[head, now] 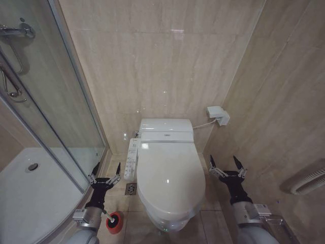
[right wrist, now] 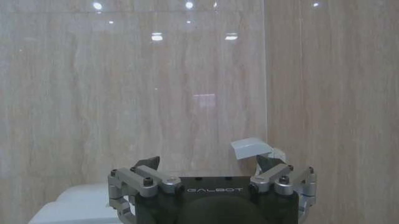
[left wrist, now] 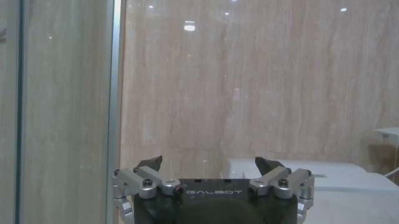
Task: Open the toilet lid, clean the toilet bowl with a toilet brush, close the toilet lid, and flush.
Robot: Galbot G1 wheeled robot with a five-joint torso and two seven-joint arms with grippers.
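Observation:
The toilet lid [head: 167, 173] lies shut over the toilet bowl [head: 170, 221], whose white front rim shows below it. A narrow button panel [head: 131, 161] runs along the toilet's left side. On the floor at the front left, the toilet brush [head: 112, 221] stands in its round red holder [head: 116, 223]. My left gripper [head: 105, 173] [left wrist: 212, 163] is open, left of the toilet and just above the brush. Level with it on the other side of the toilet, my right gripper [head: 228, 166] [right wrist: 209, 162] is open and holds nothing.
A glass shower screen [head: 56, 101] and curved white shower tray [head: 30, 198] close off the left. Beige tiled walls stand behind and to the right, with a white wall box [head: 217, 115] [right wrist: 249, 148] and its cable. A floor drain [head: 131, 188] lies beside the toilet.

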